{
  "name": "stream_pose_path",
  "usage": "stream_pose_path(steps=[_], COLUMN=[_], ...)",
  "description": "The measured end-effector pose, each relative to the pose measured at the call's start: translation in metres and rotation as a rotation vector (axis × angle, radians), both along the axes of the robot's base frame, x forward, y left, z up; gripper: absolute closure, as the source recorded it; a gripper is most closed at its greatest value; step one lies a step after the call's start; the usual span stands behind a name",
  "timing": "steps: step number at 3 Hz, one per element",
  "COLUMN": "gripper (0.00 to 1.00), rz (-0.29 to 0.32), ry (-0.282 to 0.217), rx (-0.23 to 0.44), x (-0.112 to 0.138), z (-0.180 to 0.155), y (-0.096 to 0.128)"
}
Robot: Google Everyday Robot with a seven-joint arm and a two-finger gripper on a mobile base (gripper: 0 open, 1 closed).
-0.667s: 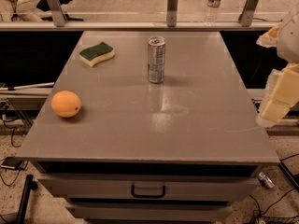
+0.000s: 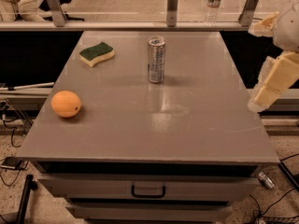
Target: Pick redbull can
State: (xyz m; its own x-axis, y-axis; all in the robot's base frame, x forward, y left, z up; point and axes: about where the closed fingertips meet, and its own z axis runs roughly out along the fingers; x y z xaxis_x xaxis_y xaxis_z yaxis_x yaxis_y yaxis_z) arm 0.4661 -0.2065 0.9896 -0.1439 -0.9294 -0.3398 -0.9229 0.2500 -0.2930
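Observation:
The redbull can (image 2: 156, 59) is a tall slim silver can standing upright on the grey table (image 2: 187, 125), a little behind the table's middle. My gripper (image 2: 271, 85) is cream coloured and hangs at the right edge of the view, beside the table's right side. It is well to the right of the can and somewhat nearer the camera, and touches nothing.
An orange (image 2: 66, 103) lies near the table's left edge. A green and yellow sponge (image 2: 96, 53) lies at the back left. A clear water bottle (image 2: 213, 3) stands beyond the glass rail behind the table. The cabinet has a drawer with a handle (image 2: 148, 191) below.
The gripper has shifted slightly; the can, orange and sponge have not moved.

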Motion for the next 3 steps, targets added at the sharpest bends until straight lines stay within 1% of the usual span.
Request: stream_pose_path(steps=[1, 2, 3], gripper=[0.00, 0.00, 0.00], rz=[0.050, 0.075, 0.088], ry=[-0.080, -0.157, -0.190], rx=[0.155, 0.275, 0.365], x=[0.043, 0.087, 0.125], z=[0.014, 0.027, 0.034], y=[0.030, 0.068, 0.106])
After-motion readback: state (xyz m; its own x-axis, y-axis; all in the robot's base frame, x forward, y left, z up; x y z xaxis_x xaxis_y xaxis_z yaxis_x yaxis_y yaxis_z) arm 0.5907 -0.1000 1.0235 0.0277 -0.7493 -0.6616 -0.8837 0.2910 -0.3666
